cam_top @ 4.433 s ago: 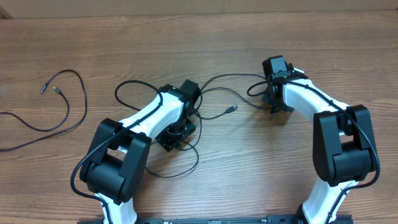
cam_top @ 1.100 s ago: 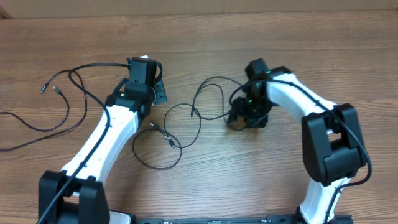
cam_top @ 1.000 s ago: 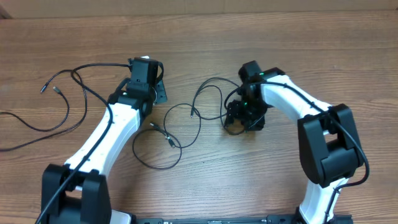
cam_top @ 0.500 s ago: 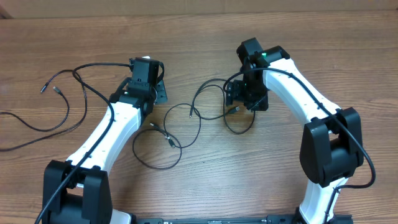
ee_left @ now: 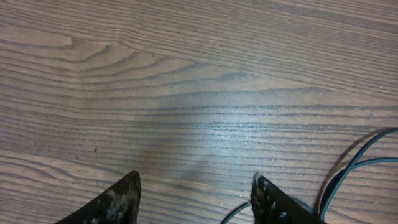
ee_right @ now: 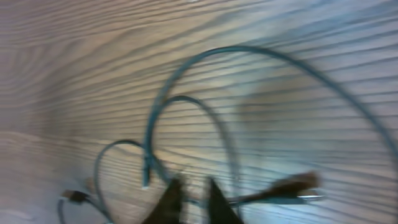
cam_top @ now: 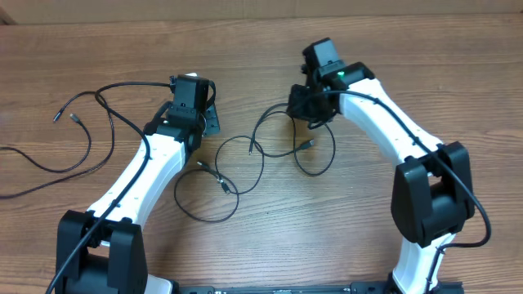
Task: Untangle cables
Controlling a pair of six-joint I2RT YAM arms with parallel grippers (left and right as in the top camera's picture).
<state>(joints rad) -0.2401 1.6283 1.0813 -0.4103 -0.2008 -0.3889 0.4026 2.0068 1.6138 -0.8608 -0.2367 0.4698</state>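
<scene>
Overhead, thin black cables (cam_top: pixel 208 220), loose overlapping loops, silver plug tips (cam_top: pixel 306 144)

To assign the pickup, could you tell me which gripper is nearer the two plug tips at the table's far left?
Left. The left gripper sits right of the plug tips, beyond a cable loop; the right gripper is farther right still.
</scene>
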